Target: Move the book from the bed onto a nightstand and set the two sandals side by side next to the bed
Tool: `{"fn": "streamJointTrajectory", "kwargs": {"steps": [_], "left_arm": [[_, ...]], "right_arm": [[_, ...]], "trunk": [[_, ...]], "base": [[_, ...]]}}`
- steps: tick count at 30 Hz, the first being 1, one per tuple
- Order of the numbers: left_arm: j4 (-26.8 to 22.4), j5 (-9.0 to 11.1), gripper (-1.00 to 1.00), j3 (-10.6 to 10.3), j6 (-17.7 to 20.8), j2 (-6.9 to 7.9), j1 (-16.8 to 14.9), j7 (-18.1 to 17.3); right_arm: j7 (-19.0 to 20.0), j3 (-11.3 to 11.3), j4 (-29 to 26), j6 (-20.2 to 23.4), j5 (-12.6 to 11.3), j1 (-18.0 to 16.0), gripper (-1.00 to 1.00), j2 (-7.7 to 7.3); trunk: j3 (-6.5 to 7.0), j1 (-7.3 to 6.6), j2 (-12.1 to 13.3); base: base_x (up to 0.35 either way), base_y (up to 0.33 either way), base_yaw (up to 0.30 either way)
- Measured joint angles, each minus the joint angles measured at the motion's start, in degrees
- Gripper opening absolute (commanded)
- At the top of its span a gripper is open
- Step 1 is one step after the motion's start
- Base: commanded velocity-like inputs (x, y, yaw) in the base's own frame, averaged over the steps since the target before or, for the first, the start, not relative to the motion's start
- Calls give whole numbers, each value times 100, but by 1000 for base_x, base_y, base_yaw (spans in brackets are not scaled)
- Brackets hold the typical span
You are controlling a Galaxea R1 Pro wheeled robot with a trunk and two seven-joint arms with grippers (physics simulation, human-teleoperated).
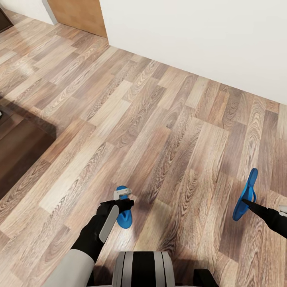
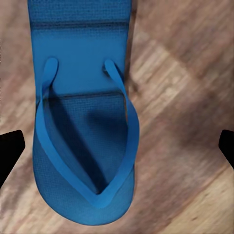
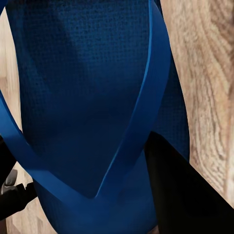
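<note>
— Was any lettering, brand mark or number readable anywhere?
— None could be read in any of the views.
— Not even on the sandals?
— The blue sandal (image 2: pixel 83 122) by the left arm showed only a fine woven texture and plain straps; the other sandal (image 3: pixel 87 97) showed the same bare blue. The floor (image 1: pixel 159 119) and the white wall (image 1: pixel 199 36) carried no signs.
</note>
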Motion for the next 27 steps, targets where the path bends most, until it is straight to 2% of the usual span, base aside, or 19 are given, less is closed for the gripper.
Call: {"fn": "streamJointTrajectory", "kwargs": {"steps": [2, 13, 21, 27], "left_arm": [[0, -1, 100, 0, 0, 0, 0, 2], [0, 1, 100, 1, -9, 0, 0, 4], [0, -1, 100, 1, -9, 0, 0, 3], [0, 1, 100, 1, -9, 0, 0, 7]], "right_arm": [[1, 0, 0, 0, 0, 0, -100, -1], [-2, 0, 0, -5, 9, 0, -100, -1], [-2, 0, 0, 0, 0, 0, -100, 1], [-2, 0, 0, -5, 9, 0, -100, 0]], "trunk": [[0, 0, 0], [-243, 29, -15], [-244, 28, -15], [-376, 44, -23]], "base": [[0, 0, 0], [0, 0, 0], [0, 0, 0], [0, 0, 0]]}}
